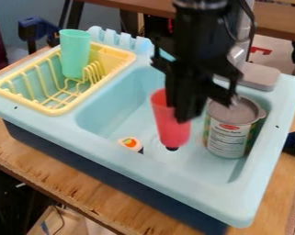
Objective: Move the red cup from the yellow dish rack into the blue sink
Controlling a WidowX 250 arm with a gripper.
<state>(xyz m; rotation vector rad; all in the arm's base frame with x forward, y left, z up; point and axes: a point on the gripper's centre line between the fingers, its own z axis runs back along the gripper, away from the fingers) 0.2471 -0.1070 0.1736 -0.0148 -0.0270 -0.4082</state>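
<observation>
The black gripper (183,104) hangs over the middle of the light-blue toy sink (121,112), its lower end overlapping the upper right side of a red cup (169,131). The cup leans slightly, wide rim up, above the sink floor or on it; I cannot tell which. Part of its rim is hidden behind the gripper. To the right, inside the basin, stands a metal can (228,137) with a label. A small white and orange toy piece (132,143) lies by the near wall of the basin, left of the cup.
A yellow dish rack (62,110) sits at the sink's left, with a green cup (75,54) standing in it. The grey faucet base (260,76) is at the back right. The basin's raised front rim (192,189) runs along the near side, above the wooden table (70,187).
</observation>
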